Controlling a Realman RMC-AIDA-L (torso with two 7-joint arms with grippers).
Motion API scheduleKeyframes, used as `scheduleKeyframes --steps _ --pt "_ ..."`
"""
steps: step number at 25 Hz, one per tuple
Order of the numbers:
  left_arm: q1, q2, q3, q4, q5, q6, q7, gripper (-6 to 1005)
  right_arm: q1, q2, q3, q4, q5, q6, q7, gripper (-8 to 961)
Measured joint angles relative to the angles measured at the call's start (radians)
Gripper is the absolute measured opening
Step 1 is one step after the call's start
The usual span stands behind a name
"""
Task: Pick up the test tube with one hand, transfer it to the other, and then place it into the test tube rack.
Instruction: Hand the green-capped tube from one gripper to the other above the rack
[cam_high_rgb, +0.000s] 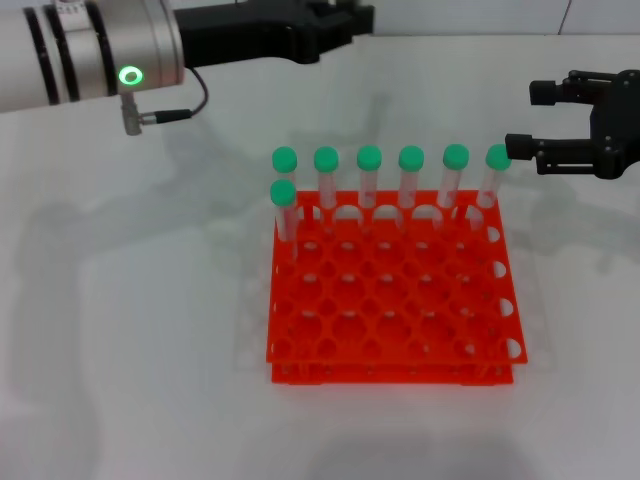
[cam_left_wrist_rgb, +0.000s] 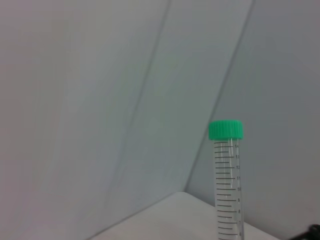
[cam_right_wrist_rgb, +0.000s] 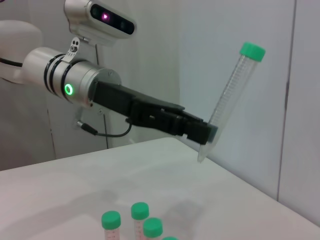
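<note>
In the right wrist view my left gripper (cam_right_wrist_rgb: 206, 134) is shut on the lower end of the test tube (cam_right_wrist_rgb: 227, 97), a clear tube with a green cap, held tilted high above the table. The tube also shows in the left wrist view (cam_left_wrist_rgb: 226, 172). In the head view the left gripper (cam_high_rgb: 345, 22) reaches the top edge and the tube is out of frame. My right gripper (cam_high_rgb: 535, 120) is open and empty at the right, beside the back right corner of the orange-red test tube rack (cam_high_rgb: 390, 330).
Several green-capped tubes stand in the rack: a full back row (cam_high_rgb: 411, 185) and one in the second row at the left (cam_high_rgb: 284, 210). The rightmost cap (cam_high_rgb: 497, 157) is close to the right gripper's lower finger. White table (cam_high_rgb: 120, 350) lies all around.
</note>
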Motion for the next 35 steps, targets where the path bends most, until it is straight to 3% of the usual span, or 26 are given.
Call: scheduleKeyframes --steps 8,19,35 --pt "0.004 0.0 0.038 -0.001 -0.026 0.072 0.028 229 -0.001 0.002 0.022 0.0 0.001 0.0 0.0 754" --pt "0.033 0.021 0.039 0.006 -0.009 0.231 0.079 234 -0.035 0.002 0.055 -0.035 0.028 -0.006 0.0 755" --pt "0.025 0.012 0.055 0.003 0.088 0.242 0.075 242 -0.059 0.003 0.057 -0.055 0.041 -0.007 0.01 754"
